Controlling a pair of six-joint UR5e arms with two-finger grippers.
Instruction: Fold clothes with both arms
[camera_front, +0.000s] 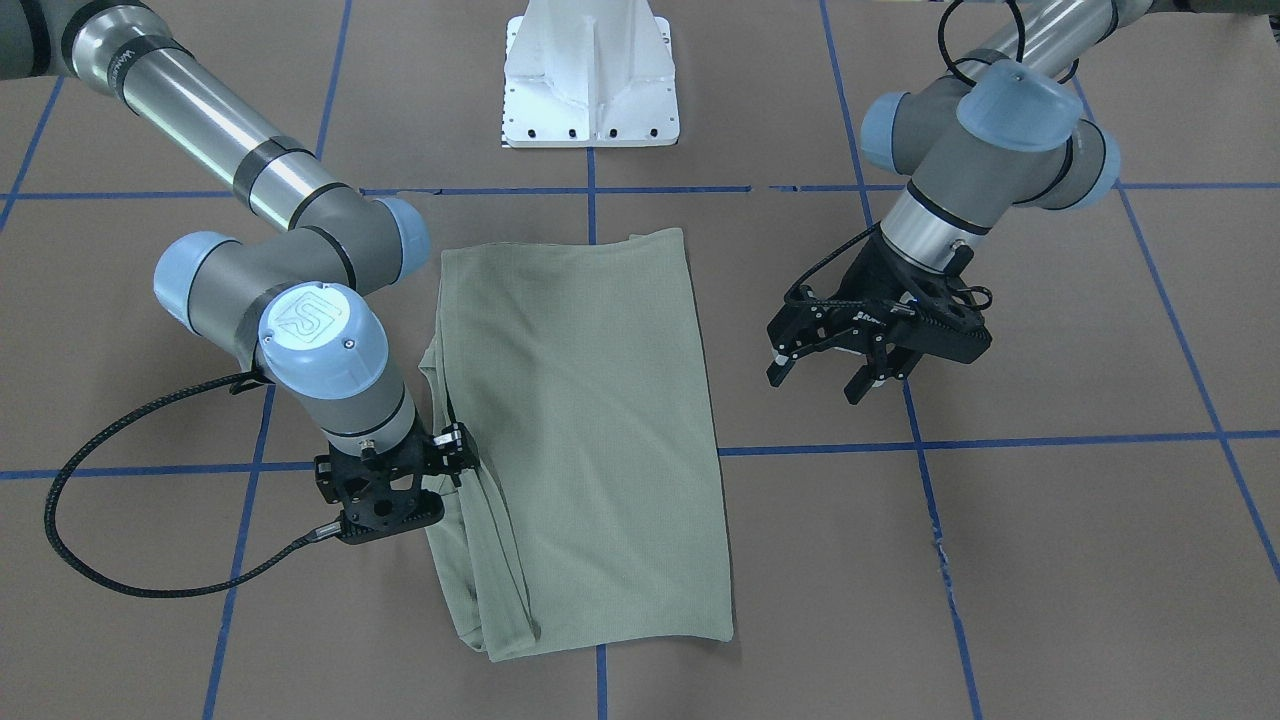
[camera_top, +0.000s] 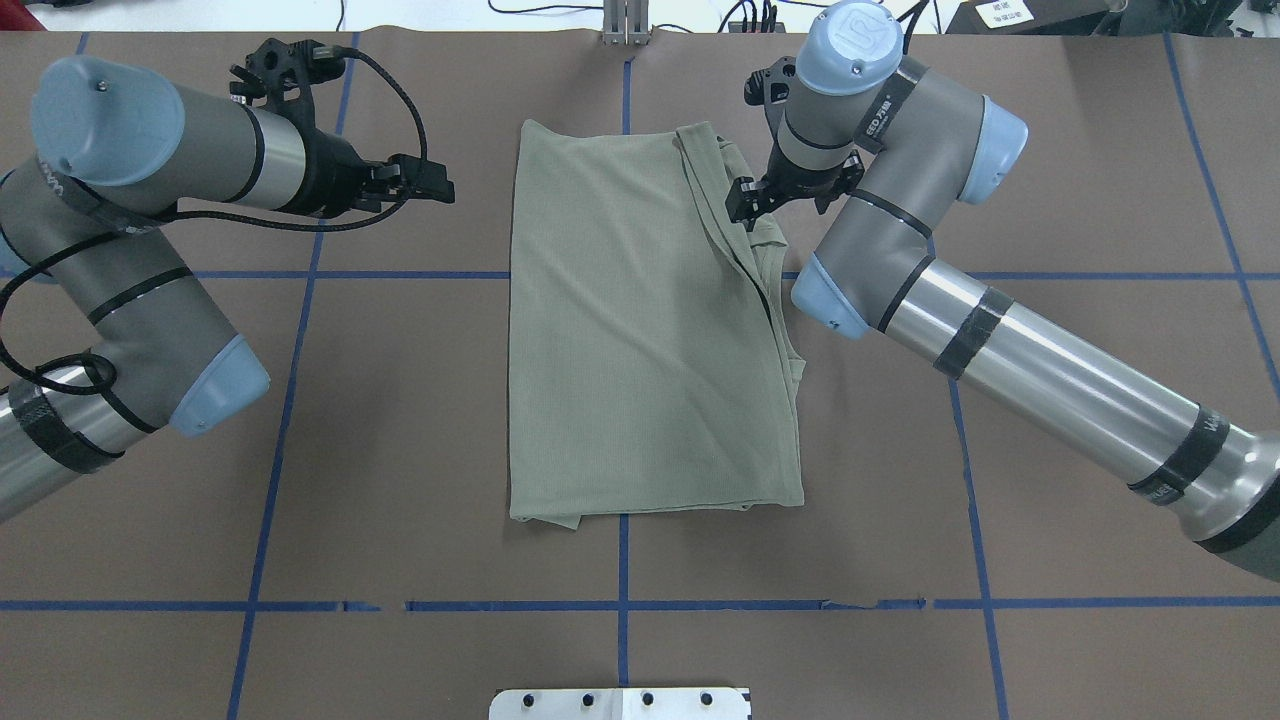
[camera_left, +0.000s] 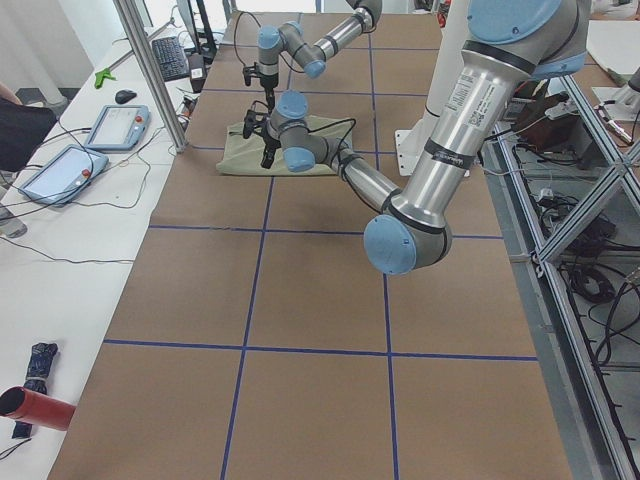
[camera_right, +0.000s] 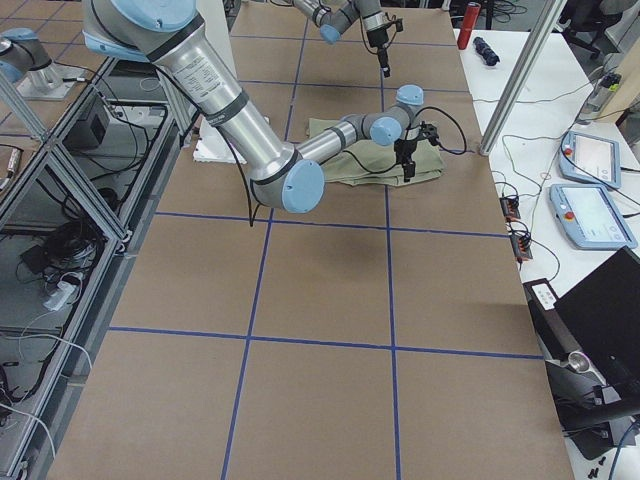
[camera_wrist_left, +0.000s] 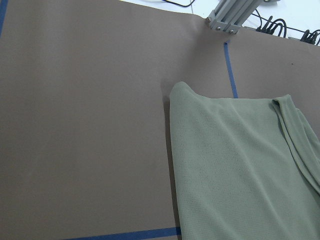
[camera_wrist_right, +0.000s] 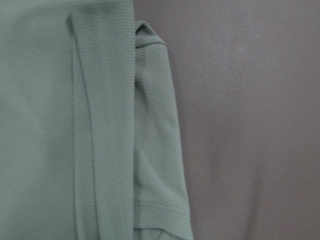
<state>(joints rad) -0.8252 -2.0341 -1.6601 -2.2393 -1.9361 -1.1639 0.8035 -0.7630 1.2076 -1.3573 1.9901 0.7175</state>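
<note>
We see the shirt (camera_top: 640, 330) lying on the table (camera_top: 400, 400) as a long, narrow rectangle, its sides already turned in, running from the near end by the robot's base to the far end. The right gripper (camera_top: 740, 203) sits low at the shirt's right edge, toward the far end, where several layers and a narrow turned-in strip stack up. Its jaws are open, not closed on fabric. The left gripper (camera_front: 820, 378) hangs over bare table well off the shirt's left edge, with its fingers spread and nothing between them.

We judge the main risk to be that stacked right edge. If the right gripper pinches only the top layer or the strip, a lift would peel the side fold open instead of carrying the whole thickness. With the left gripper well apart from the cloth, any pull from the right alone could drag or twist the rectangle across the smooth table and skew its edges. The knit looks soft and limp, so a shallow grip may slip out partway. The right arm's wrist joints also hang close over that edge and could brush the layers out of line.
</note>
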